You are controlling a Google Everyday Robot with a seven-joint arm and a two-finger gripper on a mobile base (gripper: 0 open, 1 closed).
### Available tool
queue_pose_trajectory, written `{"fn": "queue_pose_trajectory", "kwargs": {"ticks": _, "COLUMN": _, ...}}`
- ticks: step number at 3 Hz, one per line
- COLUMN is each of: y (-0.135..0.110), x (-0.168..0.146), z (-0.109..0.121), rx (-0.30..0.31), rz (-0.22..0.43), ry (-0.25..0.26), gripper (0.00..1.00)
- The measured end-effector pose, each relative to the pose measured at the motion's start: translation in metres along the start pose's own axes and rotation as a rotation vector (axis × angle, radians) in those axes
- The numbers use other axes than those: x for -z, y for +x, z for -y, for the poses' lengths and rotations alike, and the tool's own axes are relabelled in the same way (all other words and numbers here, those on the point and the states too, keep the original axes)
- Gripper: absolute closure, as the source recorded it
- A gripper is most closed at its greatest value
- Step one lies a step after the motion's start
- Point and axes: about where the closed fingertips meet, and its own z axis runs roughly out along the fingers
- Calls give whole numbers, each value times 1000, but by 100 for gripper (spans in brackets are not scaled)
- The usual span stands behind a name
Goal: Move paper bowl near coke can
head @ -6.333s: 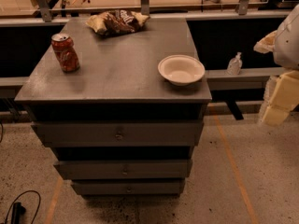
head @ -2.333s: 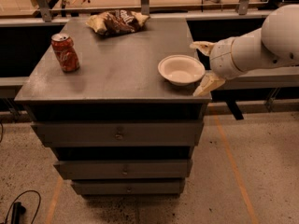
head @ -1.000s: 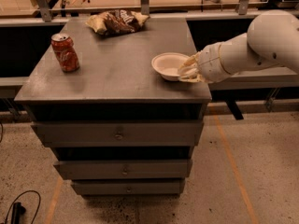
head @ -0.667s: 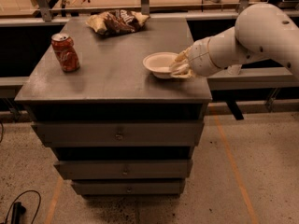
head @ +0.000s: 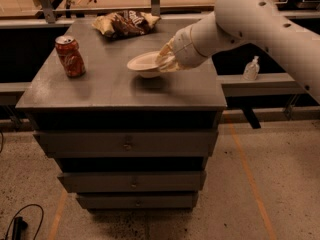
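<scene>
The off-white paper bowl (head: 143, 64) hangs a little above the middle of the grey cabinet top (head: 100, 89), casting a shadow below it. My gripper (head: 165, 60) comes in from the right and is shut on the bowl's right rim. The red coke can (head: 70, 57) stands upright near the left edge, well to the left of the bowl.
A brown and yellow snack bag (head: 126, 23) lies at the back of the cabinet top. The cabinet has drawers (head: 127, 143) below. A small white bottle (head: 251, 68) stands on a low ledge to the right. A workbench runs behind.
My gripper has closed on the bowl at the right side of the top, lifted it, and carried it left toward the middle. The can and bag have not moved.
</scene>
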Motion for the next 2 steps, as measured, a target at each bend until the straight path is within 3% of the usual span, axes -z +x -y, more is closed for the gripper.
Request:
{"fn": "queue_pose_trajectory", "kwargs": {"ticks": 1, "y": -24, "x": -17, "z": 19, "rx": 84, "rz": 66, "ry": 2, "gripper": 100}}
{"fn": "queue_pose_trajectory", "kwargs": {"ticks": 2, "y": -46, "x": -36, "z": 34, "rx": 132, "rz": 147, "ry": 3, "gripper": 85}}
